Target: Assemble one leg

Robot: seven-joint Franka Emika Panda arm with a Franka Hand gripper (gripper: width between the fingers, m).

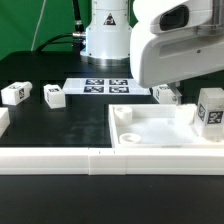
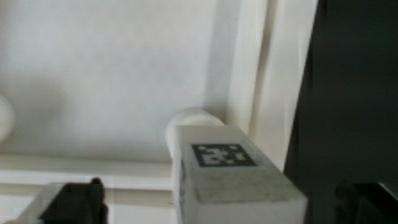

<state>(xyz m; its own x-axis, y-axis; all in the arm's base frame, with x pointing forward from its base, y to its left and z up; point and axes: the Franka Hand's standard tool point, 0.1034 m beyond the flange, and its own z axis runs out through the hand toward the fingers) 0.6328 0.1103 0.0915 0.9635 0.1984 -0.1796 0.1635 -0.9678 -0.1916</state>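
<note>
Wide open and holding nothing, the end effector (image 2: 217,205) straddles the small white plastic cuboid leg (image 2: 228,160) with a black-and-white tag, which sits against the raised rim of the large flat white square panel (image 2: 267,70), so closing off-centre might tip or jam it.

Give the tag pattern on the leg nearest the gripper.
Black-and-white square tag on the white leg; wrist view shows it best.
</note>
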